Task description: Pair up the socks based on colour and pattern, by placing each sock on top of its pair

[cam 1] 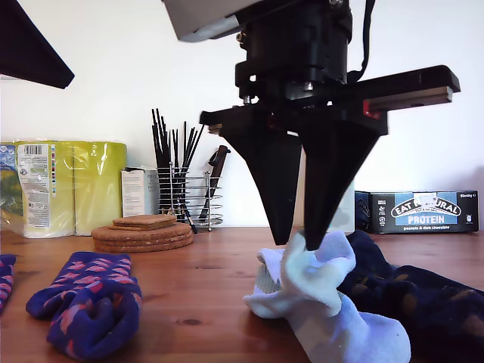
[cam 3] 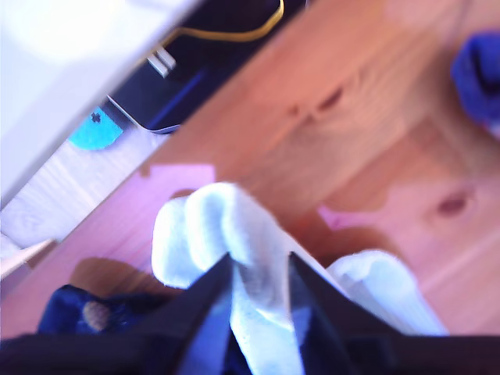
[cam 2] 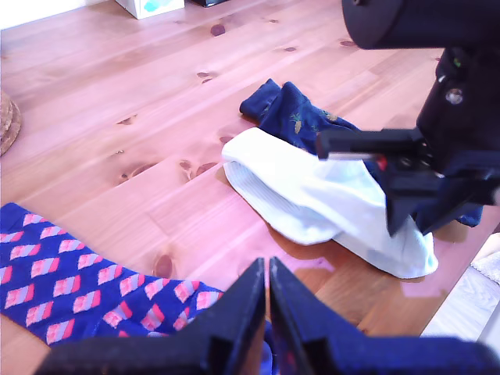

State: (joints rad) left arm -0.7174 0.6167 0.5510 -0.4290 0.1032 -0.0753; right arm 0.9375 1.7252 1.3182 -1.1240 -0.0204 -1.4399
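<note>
- Now, at the exterior view's far left, a sliver of a blue-purple sock [cam 1: 4, 278] with pink diamonds shows at the frame edge on the wooden table [cam 1: 204, 287].
- Just to its right lies the diamond-patterned sock [cam 1: 91, 302], flat on the table; behind it stand a pack of paper rolls [cam 1: 64, 185], a stack of cork coasters [cam 1: 144, 232] and a wire holder [cam 1: 189, 198] with dark sticks.
- My first gripper [cam 2: 268, 293] hangs over the end of that diamond-patterned sock [cam 2: 70, 277] in the first wrist view, its jaws drawn together with nothing between them.
- Centre of the exterior view: my second gripper [cam 1: 301, 240] points straight down, its jaws parted at a raised fold of the pale blue sock [cam 1: 318, 295]. The second wrist view shows the same pale fabric [cam 3: 250, 273] loose between the parted fingertips [cam 3: 207, 293].
- The rest of the pale blue sock drapes on the table, partly over the dark navy sock [cam 1: 416, 291] with orange-yellow spots, which lies toward the exterior view's right.
- Behind that, a protein bar box [cam 1: 423, 212] stands against the wall.
</note>
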